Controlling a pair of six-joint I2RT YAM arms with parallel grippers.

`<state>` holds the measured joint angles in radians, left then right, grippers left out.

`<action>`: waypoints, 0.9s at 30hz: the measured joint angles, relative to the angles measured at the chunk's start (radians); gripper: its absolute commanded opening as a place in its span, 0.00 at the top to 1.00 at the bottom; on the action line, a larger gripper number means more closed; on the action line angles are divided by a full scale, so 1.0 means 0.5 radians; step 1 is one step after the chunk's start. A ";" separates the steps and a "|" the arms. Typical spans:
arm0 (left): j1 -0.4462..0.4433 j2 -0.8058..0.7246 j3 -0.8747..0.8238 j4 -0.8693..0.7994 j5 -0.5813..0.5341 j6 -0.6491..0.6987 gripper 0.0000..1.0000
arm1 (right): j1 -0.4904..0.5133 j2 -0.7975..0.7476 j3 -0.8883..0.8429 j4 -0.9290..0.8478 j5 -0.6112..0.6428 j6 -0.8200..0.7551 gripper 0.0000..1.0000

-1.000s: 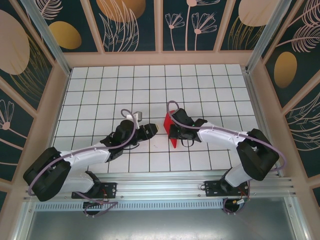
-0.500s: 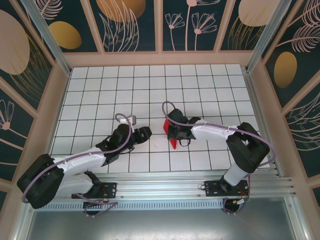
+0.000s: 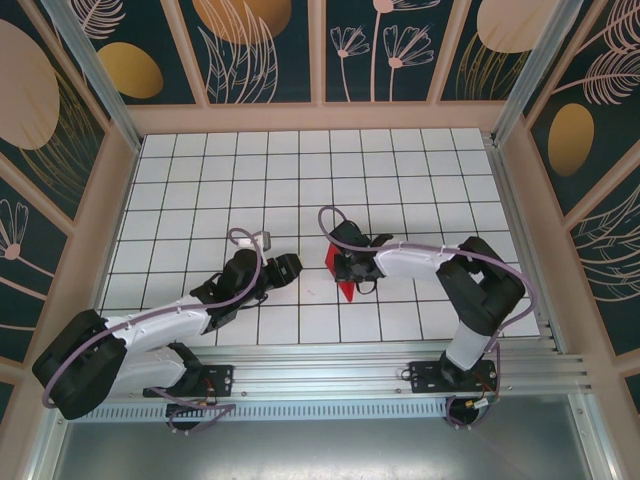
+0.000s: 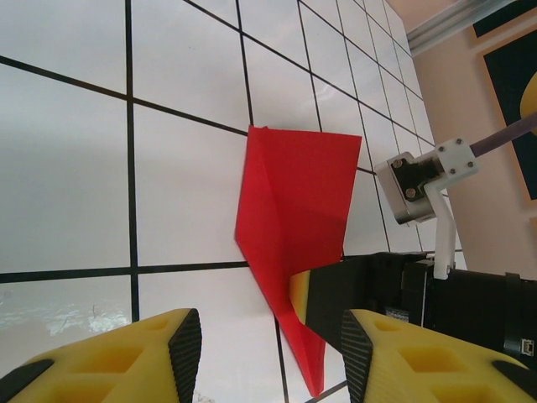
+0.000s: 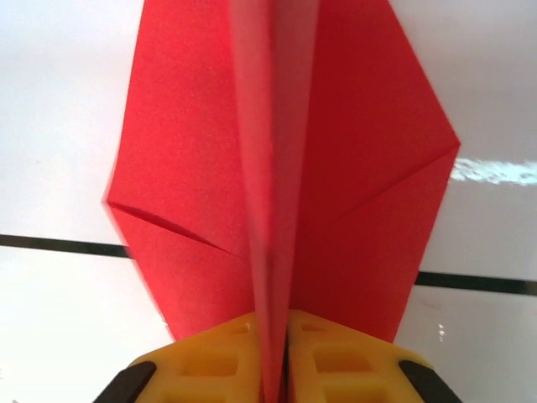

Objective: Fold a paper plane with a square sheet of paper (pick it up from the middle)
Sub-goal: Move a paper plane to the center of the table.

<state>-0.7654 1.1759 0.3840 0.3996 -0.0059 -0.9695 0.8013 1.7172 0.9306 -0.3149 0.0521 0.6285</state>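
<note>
Two yellow pads (image 5: 336,353) of the right end effector (image 5: 270,334) pressed nearly together, pinching the raised centre fold of the paper plane (image 5: 361,185), with no gap to be made out beyond the paper itself. Just ahead of those pads, red wings spreading to either side over the white table (image 5: 67,84), slanting creases running out to the edges. Cannot tell whether resting on the table or raised a little.

Judged feather-light, thin and limp. Likely to sag if lifted by a tip, to crumple or tear under a hard squeeze, and to flutter or slip loose if swung fast. Probably stiffest along the doubled centre fold, so best taken there, about midway along its length, with a light, even squeeze. Better to avoid the single-layer wing edges and the pointed nose.

From above, paper plane (image 3: 346,291) showing directly beneath the right end effector (image 3: 343,266) and poking out on its near side.

Farther off, on that end effector's left and apart from the paper, left end effector (image 3: 293,266) hovering low with fingers (image 4: 180,336) spread and nothing gripped. From its wrist view, paper plane (image 4: 298,193) just ahead, touching neither finger. Well placed, by the look of it, to press a wing flat if needed.
</note>
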 measured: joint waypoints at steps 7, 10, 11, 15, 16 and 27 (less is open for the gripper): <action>0.000 0.000 0.000 0.000 0.001 0.000 0.51 | 0.037 0.066 0.093 -0.042 0.026 -0.006 0.74; -0.001 0.001 0.000 0.000 0.001 0.000 0.51 | 0.059 0.107 0.163 -0.108 0.064 -0.009 0.71; 0.000 0.002 0.000 0.000 0.001 0.000 0.51 | 0.067 0.119 0.185 -0.127 0.076 -0.011 0.70; 0.000 0.008 0.000 0.000 0.002 0.000 0.51 | 0.101 0.153 0.255 -0.215 0.144 -0.023 0.62; 0.000 0.010 0.000 0.000 0.002 0.000 0.51 | 0.105 0.154 0.262 -0.227 0.160 -0.028 0.61; 0.000 0.018 0.000 0.001 0.011 0.000 0.50 | 0.109 0.154 0.307 -0.284 0.261 -0.039 0.60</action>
<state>-0.7654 1.1851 0.3840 0.4000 -0.0002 -0.9695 0.8558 1.7943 1.0843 -0.4568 0.1825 0.6090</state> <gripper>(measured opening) 0.497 0.416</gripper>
